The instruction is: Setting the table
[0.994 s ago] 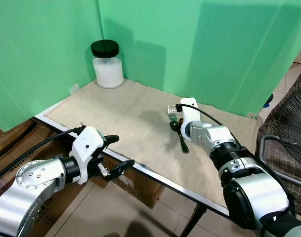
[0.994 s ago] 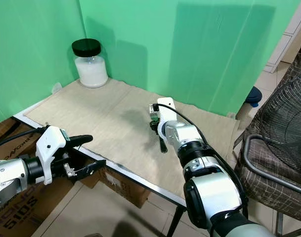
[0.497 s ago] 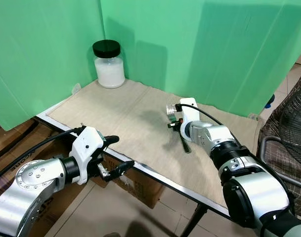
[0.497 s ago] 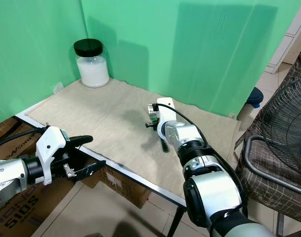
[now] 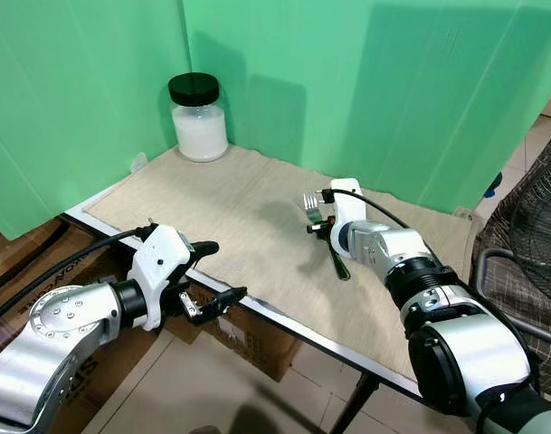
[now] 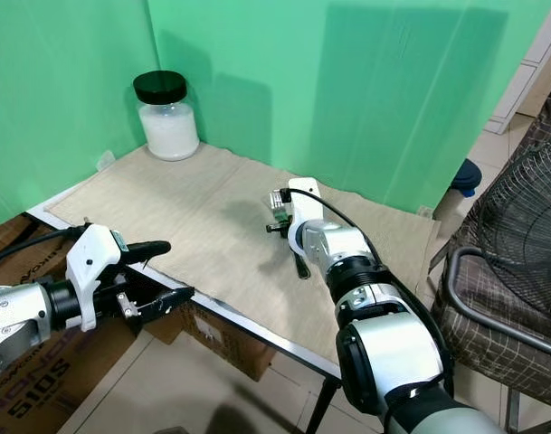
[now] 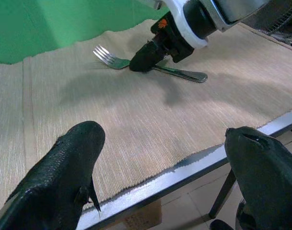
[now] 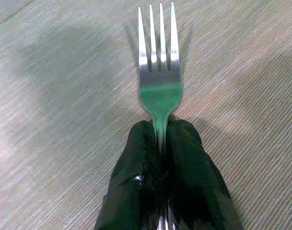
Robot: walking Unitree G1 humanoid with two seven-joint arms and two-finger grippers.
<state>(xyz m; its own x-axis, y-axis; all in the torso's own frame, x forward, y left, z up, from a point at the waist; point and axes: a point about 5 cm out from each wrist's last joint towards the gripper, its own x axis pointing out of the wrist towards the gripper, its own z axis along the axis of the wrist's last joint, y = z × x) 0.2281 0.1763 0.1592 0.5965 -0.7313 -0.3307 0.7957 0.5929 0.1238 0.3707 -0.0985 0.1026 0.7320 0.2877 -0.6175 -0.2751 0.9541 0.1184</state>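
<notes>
One fork [image 8: 159, 91] was all the cutlery out on the table [image 5: 257, 307], and the right tool [image 5: 322, 228] had its fingers pinched tight around the neck of it, just below the tines. The fork lay flat on the beige cloth [image 5: 230, 212], well forward and to the right of the white jar [image 5: 199, 117] with the black lid. The left tool [image 5: 212, 271] hung off the near table edge, fingers spread wide, holding nothing. By my reading the setting had barely begun: the fork was down but not released, and no plate, knife or glass stood near that jar. The right wrist view gave the clamp on the neck close up; the left wrist view showed the handle [image 7: 181, 73] lying along the cloth behind the fingers
</notes>
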